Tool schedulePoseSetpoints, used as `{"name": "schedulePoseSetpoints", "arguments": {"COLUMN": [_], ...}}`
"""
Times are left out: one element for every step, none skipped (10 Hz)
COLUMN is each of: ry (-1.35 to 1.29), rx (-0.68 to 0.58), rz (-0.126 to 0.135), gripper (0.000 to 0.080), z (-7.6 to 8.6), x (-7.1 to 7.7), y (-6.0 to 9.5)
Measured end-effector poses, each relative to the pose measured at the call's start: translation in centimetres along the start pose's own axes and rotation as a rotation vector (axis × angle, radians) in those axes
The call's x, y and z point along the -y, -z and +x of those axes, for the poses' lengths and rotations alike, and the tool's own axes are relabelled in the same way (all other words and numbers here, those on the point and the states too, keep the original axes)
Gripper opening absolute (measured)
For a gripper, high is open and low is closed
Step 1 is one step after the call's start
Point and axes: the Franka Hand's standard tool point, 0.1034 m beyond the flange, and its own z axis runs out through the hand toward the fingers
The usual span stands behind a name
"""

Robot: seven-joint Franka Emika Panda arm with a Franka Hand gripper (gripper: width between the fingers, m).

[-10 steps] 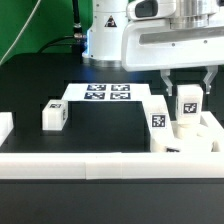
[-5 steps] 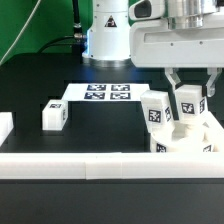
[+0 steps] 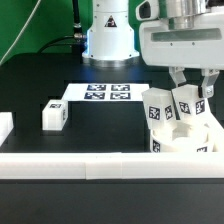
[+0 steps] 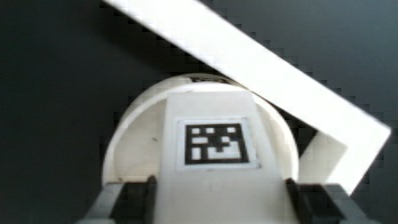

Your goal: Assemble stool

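Observation:
In the exterior view my gripper (image 3: 190, 97) is shut on a white stool leg (image 3: 188, 104) with a black-and-white tag, standing on the round white seat (image 3: 186, 141) at the right, against the front rail. A second tagged leg (image 3: 156, 109) stands on the seat beside it. A third leg (image 3: 54, 116) lies loose on the black table at the left. In the wrist view the held leg (image 4: 217, 142) fills the space between the two dark fingers (image 4: 139, 202), its tag facing the camera; the gripper (image 4: 222, 206) is closed around it.
The marker board (image 3: 108, 93) lies flat behind the middle of the table. A long white rail (image 3: 90, 164) runs along the front edge and shows as a diagonal white bar in the wrist view (image 4: 267, 70). A white block (image 3: 5, 126) sits at the left edge.
The seat with its two legs has shifted and turned: the second leg moved up and slightly left. My gripper stayed shut on its leg and moved a little to the right.

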Motion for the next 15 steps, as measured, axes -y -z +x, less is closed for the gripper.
{"name": "schedulePoseSetpoints", "arguments": {"ry": [-0.118,-0.221,-0.330,-0.449,-0.550,-0.641,-0.712,-0.728,-0.768,-0.838,-0.895,-0.912,-0.951,-0.964,-0.973], "rx": [0.007,0.012,0.018,0.027,0.030,0.034,0.037,0.040,0.044,0.050,0.054,0.058,0.065,0.070,0.071], "rz": [0.009,0.010,0.024,0.030,0.032,0.030,0.023,0.019,0.023,0.026,0.028,0.029,0.032,0.033,0.031], "gripper": [0.0337,0.0337,0.0337,0.0337,0.0337,0.0337,0.0337,0.0337,0.0337,0.0337,0.0337,0.0337,0.0337,0.0337,0.0337], "z": [-0.2,-0.6,-0.8,-1.5,-2.1,-2.1,-1.9,-1.9,-1.8,-1.8,-1.7,-1.7,-1.6,-1.6,-1.5], "x": [0.1,0.2,0.5,1.0,1.4,1.6,1.6,1.7,1.7,1.7,1.7,1.7,1.7,1.7,1.7], "y": [-0.1,-0.2,-0.3,-0.5,-0.7,-0.7,-0.7,-0.7,-0.7,-0.7,-0.6,-0.6,-0.6,-0.6,-0.6]}}
